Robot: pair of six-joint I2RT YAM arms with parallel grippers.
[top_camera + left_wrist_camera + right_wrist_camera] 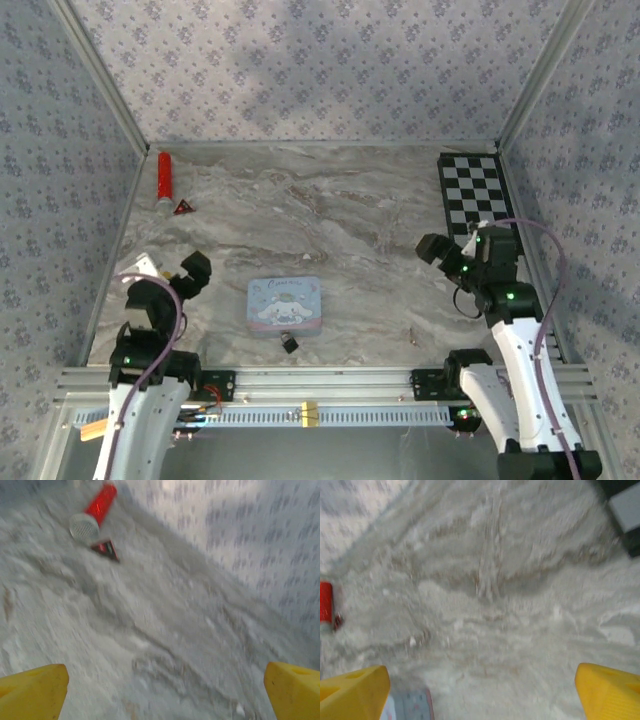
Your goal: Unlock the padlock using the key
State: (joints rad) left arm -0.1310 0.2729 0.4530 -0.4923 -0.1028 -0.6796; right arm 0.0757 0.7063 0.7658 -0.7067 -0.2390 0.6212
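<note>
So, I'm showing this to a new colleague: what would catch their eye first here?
The pastel cartoon tin near the front middle of the marbled table stands out first. Then the red tube at the far left and the black-and-white checkerboard at the far right.

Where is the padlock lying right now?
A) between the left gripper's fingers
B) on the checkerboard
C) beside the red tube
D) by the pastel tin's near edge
D: the top view shows the padlock lying by the near edge of the pastel tin, toward the arms' bases.
</note>
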